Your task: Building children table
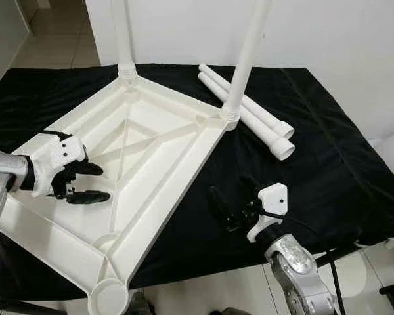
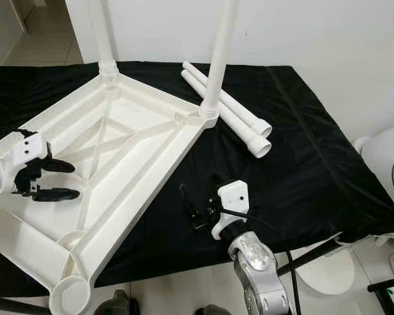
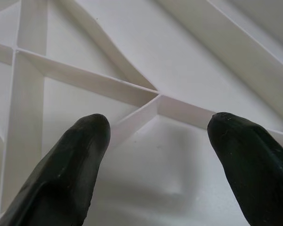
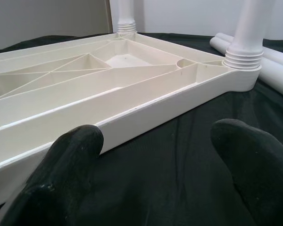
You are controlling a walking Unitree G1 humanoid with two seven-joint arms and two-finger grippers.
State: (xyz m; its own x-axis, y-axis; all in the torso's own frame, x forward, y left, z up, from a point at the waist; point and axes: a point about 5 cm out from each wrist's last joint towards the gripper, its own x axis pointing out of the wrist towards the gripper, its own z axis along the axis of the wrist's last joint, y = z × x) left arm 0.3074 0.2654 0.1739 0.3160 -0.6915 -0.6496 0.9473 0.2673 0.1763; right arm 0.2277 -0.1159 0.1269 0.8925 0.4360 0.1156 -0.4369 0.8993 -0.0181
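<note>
While the upturned white tabletop (image 1: 151, 164) lies on the black cloth (image 1: 328, 164), I count two legs already standing in its far corner sockets, one at the left (image 1: 123, 33) and one at the right (image 1: 246, 59). Two loose legs (image 1: 256, 118) lie side by side on the cloth just beyond. My left gripper (image 1: 85, 182) hovers over the ribbed underside, fingers spread and empty. My right gripper (image 1: 226, 203) rests low over the cloth beside the tabletop's near edge, fingers likewise apart and empty.
</note>
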